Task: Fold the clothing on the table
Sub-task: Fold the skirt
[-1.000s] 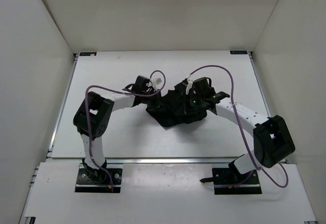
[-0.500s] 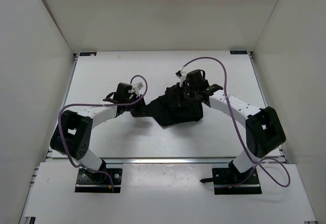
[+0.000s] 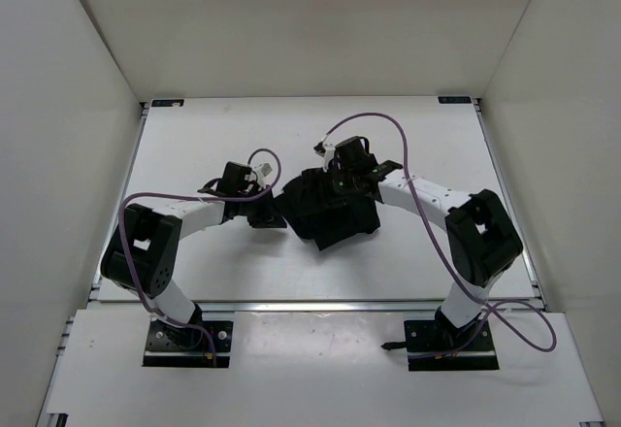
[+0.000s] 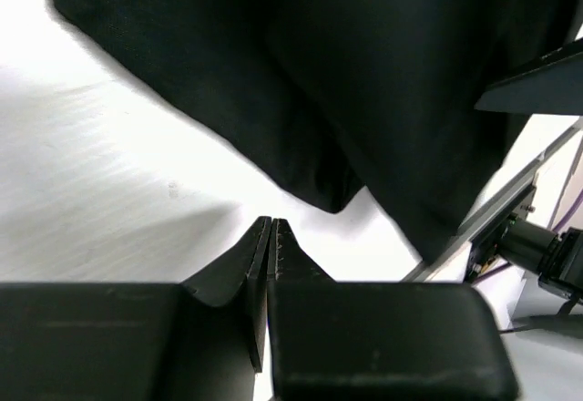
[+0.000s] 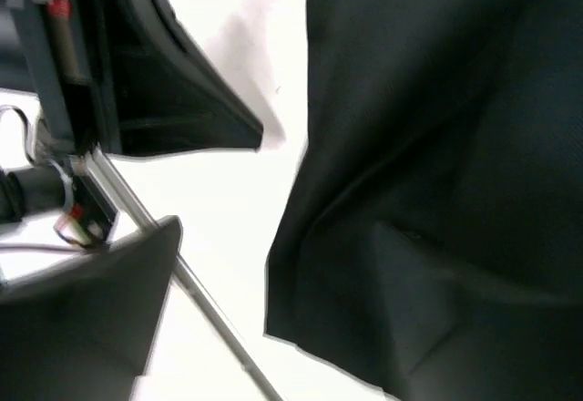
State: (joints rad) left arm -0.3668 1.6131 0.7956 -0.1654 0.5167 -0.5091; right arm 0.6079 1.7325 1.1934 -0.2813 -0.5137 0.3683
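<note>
Since one second ago, swinging the right claw [image 5: 219, 182] inward, to the left, over the far side of the clothing [image 3: 330, 212], and pulling the left claw [image 4: 270, 232] back toward its own side. Letting go now with the right one: holding its jaws wide apart, gripping nothing, keeping the black fabric's edge between them. Keeping the left jaws pressed together, tip against tip, also gripping nothing; pointing them at the near left edge of the fabric, close to it but not touching. Leaving the clothing as one bunched heap on the table [image 3: 194, 262], near the middle and a little to the right, resting on the white surface. Judging the progress as somewhere in the middle. Seeing the cloth already gathered and doubled over itself, but still showing an uneven outline, with one corner sticking out toward the near side and loose layers on top. Most likely still needing one more fold and some flattening before counting as a neat packet.
</note>
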